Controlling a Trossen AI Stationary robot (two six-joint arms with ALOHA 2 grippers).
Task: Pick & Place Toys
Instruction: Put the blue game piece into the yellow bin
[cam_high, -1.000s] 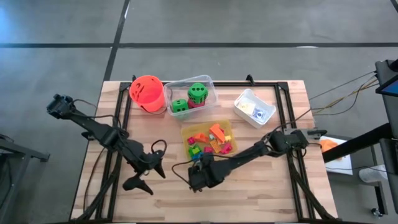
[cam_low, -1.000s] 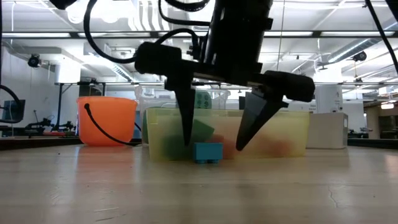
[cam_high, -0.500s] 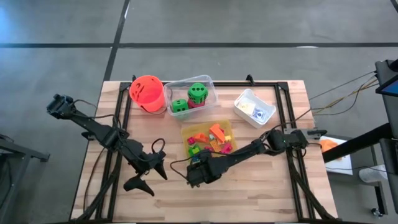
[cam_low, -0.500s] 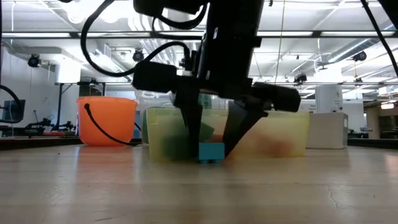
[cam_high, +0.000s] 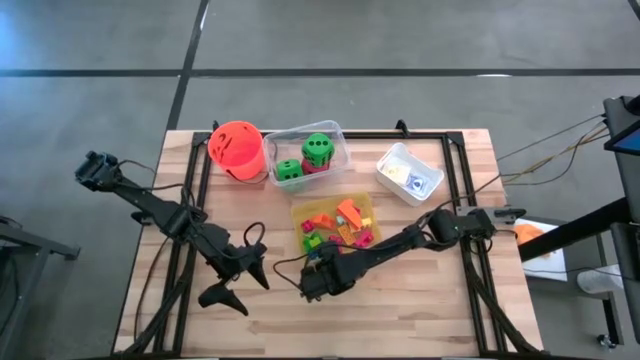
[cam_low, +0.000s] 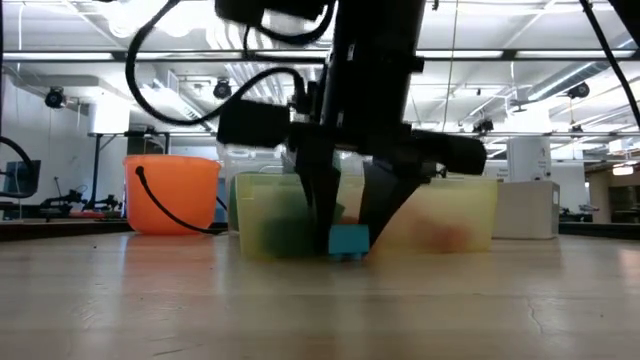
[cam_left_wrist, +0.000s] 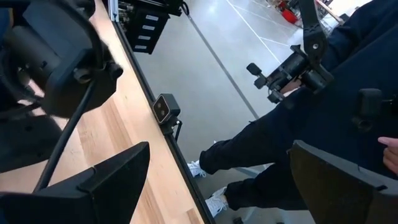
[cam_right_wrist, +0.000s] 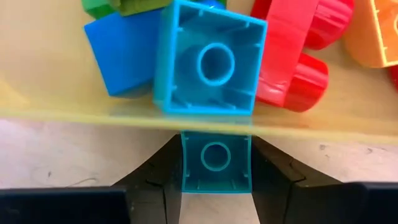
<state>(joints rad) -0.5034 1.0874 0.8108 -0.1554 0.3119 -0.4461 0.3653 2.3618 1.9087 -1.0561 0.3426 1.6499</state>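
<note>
**Right gripper clamped on a turquoise block beside the yellow tray**

Right gripper (cam_high: 318, 281) sits low on the table (cam_high: 420, 310), just in front of the yellow tray (cam_high: 296, 212); its two dark fingers (cam_right_wrist: 152, 180) press against opposite sides of a small turquoise block (cam_right_wrist: 216, 161), hollow underside facing the wrist camera; block rests on the wood, touching or just beside the tray's near wall; low view shows the same block (cam_low: 347, 241) pinched between the finger tips at table level, tray (cam_low: 470, 215) directly behind it.

Inside the tray, seen through its wall from the right wrist: a larger turquoise block (cam_right_wrist: 211, 62), a blue block (cam_right_wrist: 121, 53), a red piece (cam_right_wrist: 292, 53), an orange piece (cam_right_wrist: 376, 31), a green one at the edge; from above the tray holds a mixed heap of small bright blocks (cam_high: 340, 225).

Left gripper (cam_high: 240, 283) hovers over the table's near left part, well apart from the tray; fingers (cam_left_wrist: 112, 174) spread wide, nothing between them; beyond the table edge its wrist view shows a seated person in dark clothing (cam_left_wrist: 311, 124).

Far side of the table: orange bucket (cam_high: 236, 148); clear tray (cam_high: 340, 135) holding two green dotted dice (cam_high: 317, 147); white tray (cam_high: 409, 172) to the right.
</note>
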